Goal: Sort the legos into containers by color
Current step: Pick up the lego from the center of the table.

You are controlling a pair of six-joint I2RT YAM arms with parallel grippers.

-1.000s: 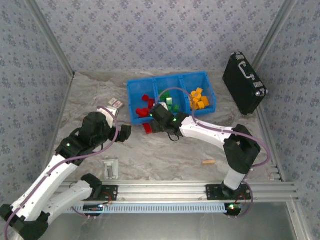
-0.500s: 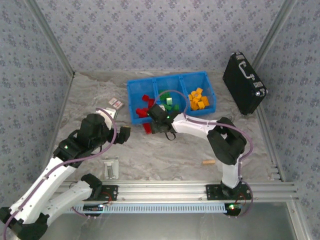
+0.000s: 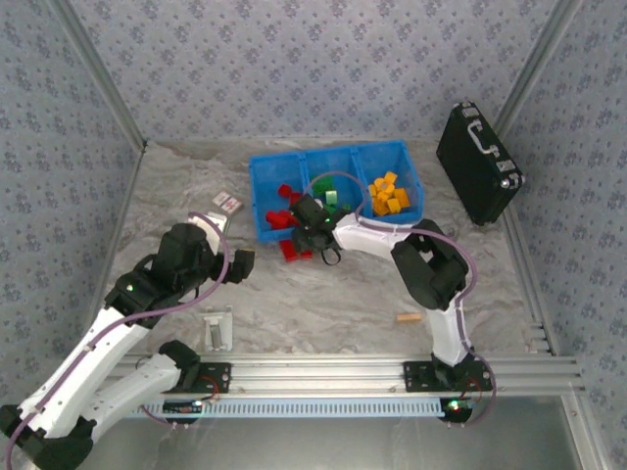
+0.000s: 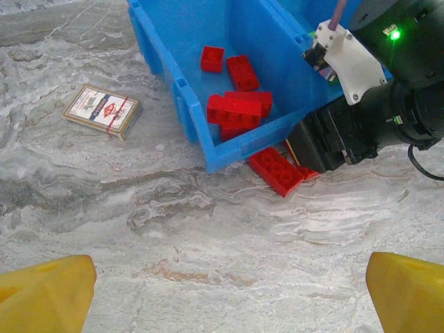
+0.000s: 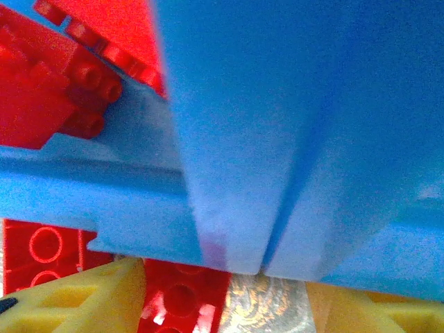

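The blue tray (image 3: 263, 186) has three joined bins: red legos (image 3: 282, 206) lie in the left one, green legos (image 3: 333, 199) in the middle and orange-yellow legos (image 3: 390, 194) in the right. A red lego (image 4: 276, 170) lies on the table against the tray's front wall (image 4: 236, 142), with a second partly under my right gripper (image 3: 312, 235). That gripper (image 5: 222, 305) is open and pressed close to the blue wall (image 5: 236, 139), a red lego (image 5: 180, 298) beside its left finger (image 5: 76, 298). My left gripper (image 4: 229, 291) hangs open over bare table, short of the tray.
A small card (image 4: 102, 109) lies left of the tray. At the far right a black case (image 3: 478, 162) leans on the wall. A tan wooden stick (image 3: 409, 317) lies near the right arm's base, and a grey fixture (image 3: 217, 328) sits near the front rail.
My right gripper has moved a little left and toward the tray's front wall, and its elbow has swung in toward the middle. The left arm has barely moved.
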